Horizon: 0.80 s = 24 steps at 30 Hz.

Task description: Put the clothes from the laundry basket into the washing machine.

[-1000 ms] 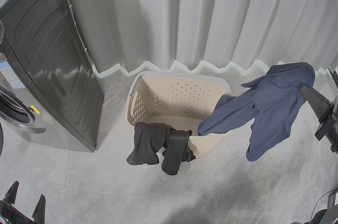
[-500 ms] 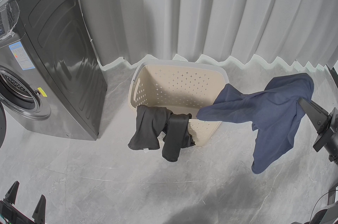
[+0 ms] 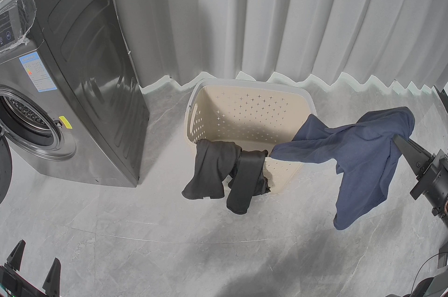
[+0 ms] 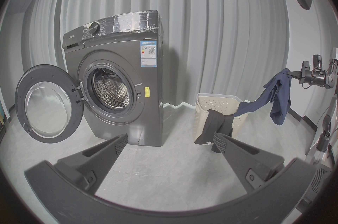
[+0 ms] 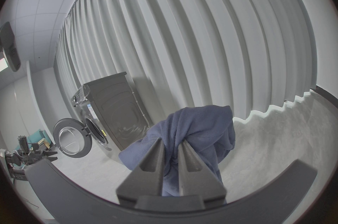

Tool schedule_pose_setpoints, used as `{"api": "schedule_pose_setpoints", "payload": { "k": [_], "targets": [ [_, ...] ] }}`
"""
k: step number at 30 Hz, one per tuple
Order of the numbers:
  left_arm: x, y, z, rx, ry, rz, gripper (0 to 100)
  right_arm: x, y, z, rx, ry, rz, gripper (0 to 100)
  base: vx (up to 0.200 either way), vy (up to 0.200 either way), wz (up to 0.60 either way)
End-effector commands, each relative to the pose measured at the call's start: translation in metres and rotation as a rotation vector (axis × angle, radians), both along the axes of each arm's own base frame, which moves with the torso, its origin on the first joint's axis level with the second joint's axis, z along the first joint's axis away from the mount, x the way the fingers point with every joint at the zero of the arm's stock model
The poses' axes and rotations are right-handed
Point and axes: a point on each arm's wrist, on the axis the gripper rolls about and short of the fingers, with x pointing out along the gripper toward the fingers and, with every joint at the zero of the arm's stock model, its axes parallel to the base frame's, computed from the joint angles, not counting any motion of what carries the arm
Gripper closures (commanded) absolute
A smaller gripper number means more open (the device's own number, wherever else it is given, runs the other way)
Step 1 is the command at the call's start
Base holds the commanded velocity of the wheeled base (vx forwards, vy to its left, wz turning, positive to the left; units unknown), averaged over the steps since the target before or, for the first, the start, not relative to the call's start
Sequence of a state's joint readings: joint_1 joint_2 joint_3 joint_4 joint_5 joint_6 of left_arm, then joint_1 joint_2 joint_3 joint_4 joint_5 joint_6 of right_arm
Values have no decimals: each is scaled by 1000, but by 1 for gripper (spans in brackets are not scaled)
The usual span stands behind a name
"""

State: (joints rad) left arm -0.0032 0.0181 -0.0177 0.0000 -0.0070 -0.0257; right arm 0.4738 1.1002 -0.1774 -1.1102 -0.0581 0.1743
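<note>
curtain behind | right gripper pinches blue garment (tail on laundry basket rim) | left gripper spread

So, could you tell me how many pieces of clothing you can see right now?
2: a blue garment held up by the right gripper, one end reaching the rim of the laundry basket; a dark garment draped over its front rim, possibly two pieces.

The beige basket stands upright on the floor, near the grey washer, whose round door is swung open. A black garment hangs over the basket's near rim. A blue garment hangs from the closed right claw, with one sleeve reaching the basket rim.
</note>
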Motion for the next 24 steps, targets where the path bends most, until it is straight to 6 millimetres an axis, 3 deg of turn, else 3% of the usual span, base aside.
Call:
{"api": "schedule_pose_setpoints", "payload": {
  "k": [1, 24],
  "targets": [
    [0, 0, -4, 0, -3, -1, 0, 1, 0, -1, -1, 9, -17, 100, 0, 200, 0],
    [0, 0, -4, 1, -4, -1, 0, -3, 2, 4, 40, -10, 15, 100, 0, 200, 0]
  ]
}}
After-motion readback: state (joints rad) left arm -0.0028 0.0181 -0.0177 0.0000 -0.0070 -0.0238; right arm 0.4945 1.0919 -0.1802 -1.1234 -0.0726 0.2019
